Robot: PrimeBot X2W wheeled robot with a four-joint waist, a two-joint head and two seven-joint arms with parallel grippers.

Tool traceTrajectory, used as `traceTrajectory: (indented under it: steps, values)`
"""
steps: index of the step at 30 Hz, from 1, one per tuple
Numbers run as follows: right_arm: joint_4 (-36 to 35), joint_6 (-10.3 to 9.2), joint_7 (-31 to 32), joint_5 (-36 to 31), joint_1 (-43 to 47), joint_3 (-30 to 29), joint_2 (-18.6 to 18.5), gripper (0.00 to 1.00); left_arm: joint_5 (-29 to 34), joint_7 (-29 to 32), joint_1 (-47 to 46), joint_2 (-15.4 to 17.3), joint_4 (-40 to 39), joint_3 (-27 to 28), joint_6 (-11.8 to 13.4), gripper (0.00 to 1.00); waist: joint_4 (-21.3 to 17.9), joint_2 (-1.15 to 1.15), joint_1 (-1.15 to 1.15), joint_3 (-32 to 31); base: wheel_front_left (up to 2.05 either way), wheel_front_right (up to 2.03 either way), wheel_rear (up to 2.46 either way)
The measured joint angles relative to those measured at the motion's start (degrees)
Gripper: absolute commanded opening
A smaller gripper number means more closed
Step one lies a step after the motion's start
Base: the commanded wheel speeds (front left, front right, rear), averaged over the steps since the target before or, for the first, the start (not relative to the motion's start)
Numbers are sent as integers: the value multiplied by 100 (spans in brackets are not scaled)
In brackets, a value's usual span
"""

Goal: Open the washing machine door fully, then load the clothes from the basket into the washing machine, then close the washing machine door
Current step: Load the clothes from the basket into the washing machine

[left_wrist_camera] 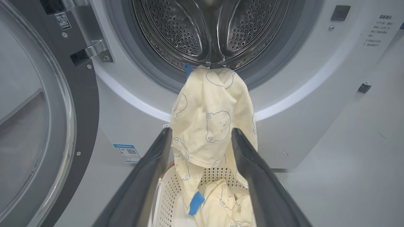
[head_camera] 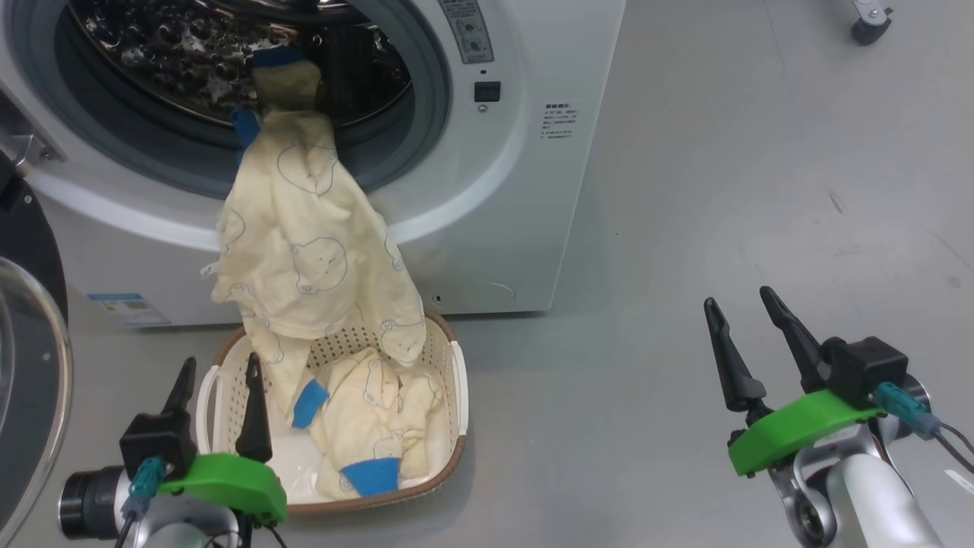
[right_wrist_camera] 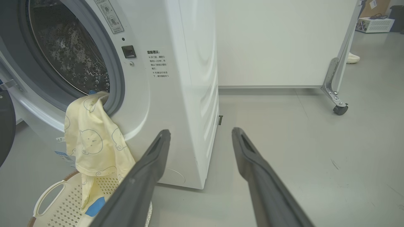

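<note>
The washing machine stands with its door swung open to the left. One cream garment hangs from the drum's lip over the gasket down into the basket on the floor below. More clothes lie inside the basket. My left gripper is open at the basket's near left corner, empty. My right gripper is open over bare floor to the right, empty.
Grey floor stretches to the right of the machine. A wheeled frame's caster stands at the far right, beside a white wall panel. A person's shoe shows behind the frame.
</note>
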Motion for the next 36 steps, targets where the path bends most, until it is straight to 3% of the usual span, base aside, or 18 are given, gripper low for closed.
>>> traceTrajectory:
  steps: [10,18,36]
  values:
    - [-56,0,53,0,-3,55,0,100,-59,93,-69,0,78,-54,-9,100,-13,0,0,129,0,0,0]
    - [-78,0,48,19,-135,192,0,100,-225,186,-612,2,657,-48,-94,100,-91,0,0,506,0,0,0]
    - [-109,0,-89,209,-868,457,0,100,-410,89,-2448,-19,2702,-57,-1391,100,-548,0,1,1610,0,0,0]
